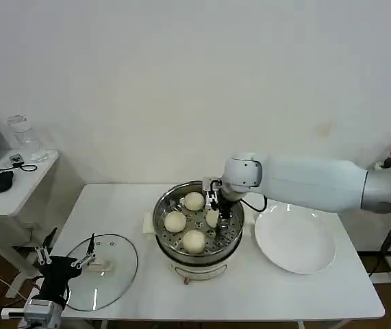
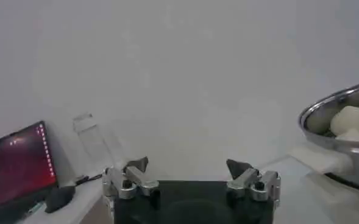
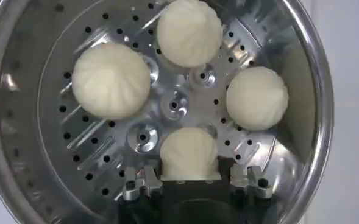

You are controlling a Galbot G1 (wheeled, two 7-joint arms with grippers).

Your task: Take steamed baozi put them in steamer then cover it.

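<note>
No readable text, labels, brands or numbers anywhere in views

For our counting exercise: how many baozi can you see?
4, all inside the steamer: three loose baozi on the tray, a fourth between the right claw's fingers.
</note>
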